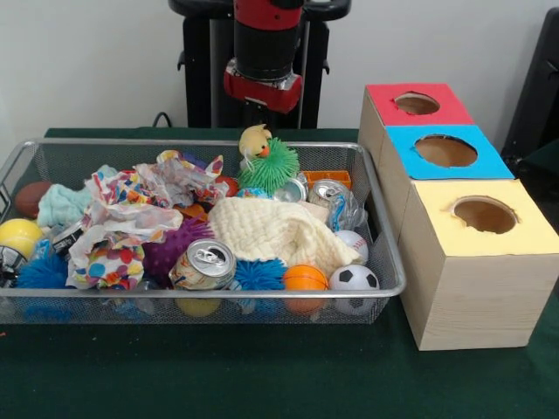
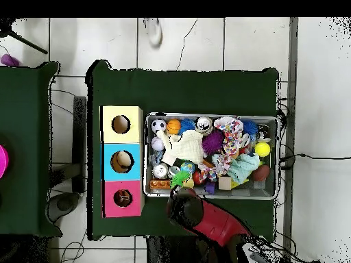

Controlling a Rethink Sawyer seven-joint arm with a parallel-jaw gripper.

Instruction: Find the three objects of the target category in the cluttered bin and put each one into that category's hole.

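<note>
The silver wire mesh bin [image 1: 384,262] sits on the green table, full of clutter, and also shows in the overhead view [image 2: 276,157]. The hole with the red surround [image 1: 417,104] is on the farthest of three wooden boxes beside the bin, and in the overhead view [image 2: 122,198] it is nearest my base. My red and black arm [image 1: 262,78] hangs over the bin's far rim, above a green spiky toy [image 1: 269,166] and a yellow duck [image 1: 254,140]. In the overhead view the arm [image 2: 206,216] ends at that rim. The gripper's own tips are hidden.
The bin holds soda cans [image 1: 203,264], a soccer ball [image 1: 354,279], an orange ball [image 1: 305,278], a cream cloth [image 1: 275,231], a purple spiky ball [image 1: 170,249] and crumpled colourful paper [image 1: 131,218]. Boxes with a blue-surround hole [image 1: 445,150] and a yellow-surround hole [image 1: 484,214] stand nearer the camera.
</note>
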